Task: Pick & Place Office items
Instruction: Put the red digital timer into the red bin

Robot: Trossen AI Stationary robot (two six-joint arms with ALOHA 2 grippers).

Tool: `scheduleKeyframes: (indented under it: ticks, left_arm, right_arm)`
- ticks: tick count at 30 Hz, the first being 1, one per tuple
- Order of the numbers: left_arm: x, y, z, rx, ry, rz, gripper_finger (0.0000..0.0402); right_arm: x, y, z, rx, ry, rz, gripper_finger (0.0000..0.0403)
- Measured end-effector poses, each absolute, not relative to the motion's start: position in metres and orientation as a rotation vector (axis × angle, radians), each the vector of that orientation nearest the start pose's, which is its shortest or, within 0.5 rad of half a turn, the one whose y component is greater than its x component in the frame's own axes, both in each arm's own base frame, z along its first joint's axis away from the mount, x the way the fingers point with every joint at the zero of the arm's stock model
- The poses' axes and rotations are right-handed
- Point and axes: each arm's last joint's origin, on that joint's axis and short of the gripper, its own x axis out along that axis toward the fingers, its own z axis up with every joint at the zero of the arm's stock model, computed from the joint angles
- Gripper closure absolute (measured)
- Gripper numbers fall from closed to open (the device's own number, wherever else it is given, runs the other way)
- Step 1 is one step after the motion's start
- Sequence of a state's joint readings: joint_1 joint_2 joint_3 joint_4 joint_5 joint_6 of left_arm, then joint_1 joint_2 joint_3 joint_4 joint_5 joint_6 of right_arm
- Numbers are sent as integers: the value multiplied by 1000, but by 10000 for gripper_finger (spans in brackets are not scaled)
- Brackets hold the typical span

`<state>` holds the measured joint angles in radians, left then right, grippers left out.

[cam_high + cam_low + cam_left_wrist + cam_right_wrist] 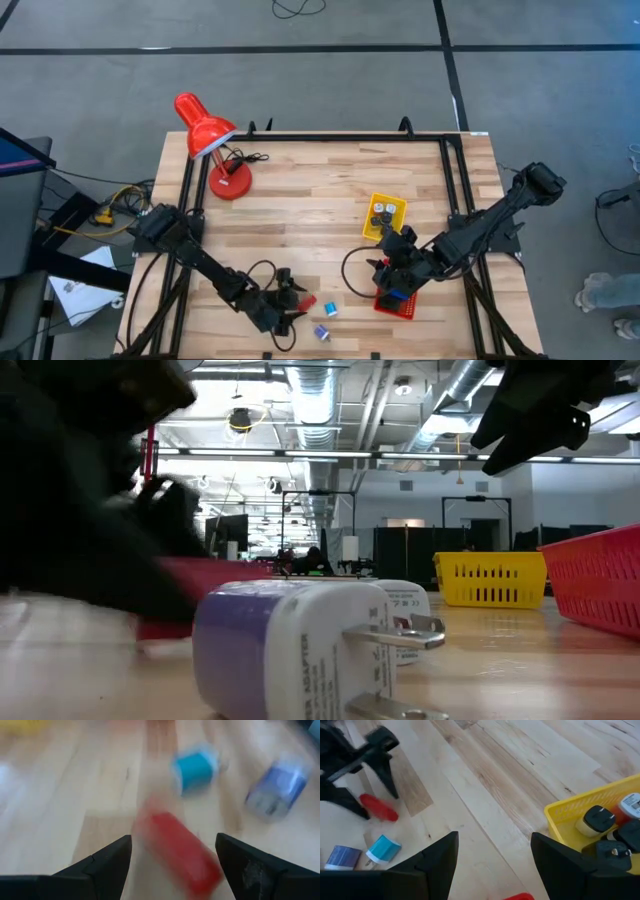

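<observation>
I have the left gripper (172,857) low over the worktop (300,210), jaws apart around a red bar (180,847), not yet clamped. A light-blue plug (195,767) and a purple-and-white plug (275,790) lie just beyond. My right gripper (492,857) hangs open beside the yellow tray (580,812), which holds black plugs (597,820).

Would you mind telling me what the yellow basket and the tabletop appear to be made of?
Yellow basket: probably moulded plastic, given the uniform glossy colour and perforated walls. Tabletop: wood, likely butcher-block, with visible grain and joined strips under a smooth pale finish.
</observation>
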<state>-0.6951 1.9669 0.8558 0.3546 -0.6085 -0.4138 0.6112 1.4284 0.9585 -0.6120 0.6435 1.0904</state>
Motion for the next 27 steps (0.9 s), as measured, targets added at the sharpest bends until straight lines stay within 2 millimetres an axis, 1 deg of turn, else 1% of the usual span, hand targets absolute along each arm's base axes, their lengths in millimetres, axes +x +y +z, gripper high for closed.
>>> scheduleKeyframes:
  ticks: [2,4,7,12,18,24,27]
  left_arm:
    - [276,-208,88,44,665,42,120]
    - [276,-206,89,12,707,41,120]
    - [274,-205,90,16,734,29,120]
    - [275,-203,92,112,731,-7,131]
    - [278,-200,92,220,739,-67,175]
    - [284,-193,91,196,776,-144,227]
    - [286,-190,94,213,772,-159,244]
  right_arm:
    - [232,142,227,393,720,-471,161]
    - [232,142,227,393,720,-471,161]
    - [233,142,228,396,716,-468,161]
    - [233,142,228,395,715,-468,161]
    - [233,142,228,396,712,-469,161]
    - [236,144,230,431,694,-446,161]
    - [238,145,231,453,676,-433,161]
